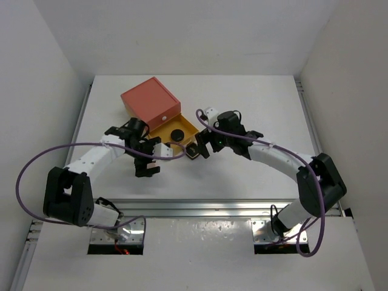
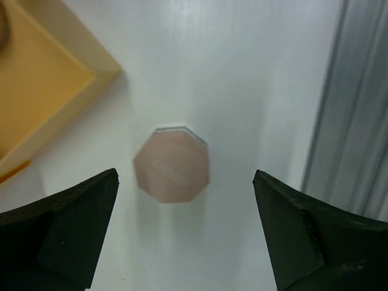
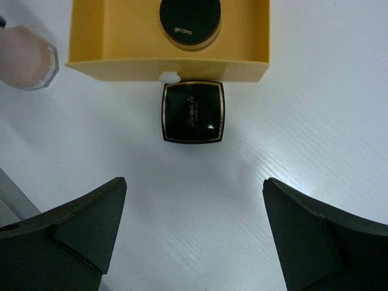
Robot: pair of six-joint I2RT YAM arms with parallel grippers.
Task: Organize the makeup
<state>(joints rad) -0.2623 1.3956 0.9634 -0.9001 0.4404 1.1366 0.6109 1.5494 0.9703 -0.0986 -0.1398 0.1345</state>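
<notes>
Left white-and-black arm [image 1: 91, 156]: bent inward, left black two-finger gripper [image 2: 185, 179] facing down, jaws wide. Right white-and-black arm [image 1: 279, 159]: mirrored, right black two-finger gripper [image 3: 194, 185] down, jaws wide.

Glossy black square compact [image 3: 193, 112] with gold trim, matt pink disc [image 2: 172, 165], smooth yellow plastic drawer [image 3: 97, 42]

Right wrist view: round compact [image 3: 190, 21] in drawer [image 3: 109, 36], top centre; square compact [image 3: 193, 112] on table [image 3: 303, 121] just below drawer's front wall; disc [image 3: 24, 57] at upper left, off drawer's left corner. Top view: drawer jutting toward lower right from box [image 1: 150, 100], left of centre.
</notes>
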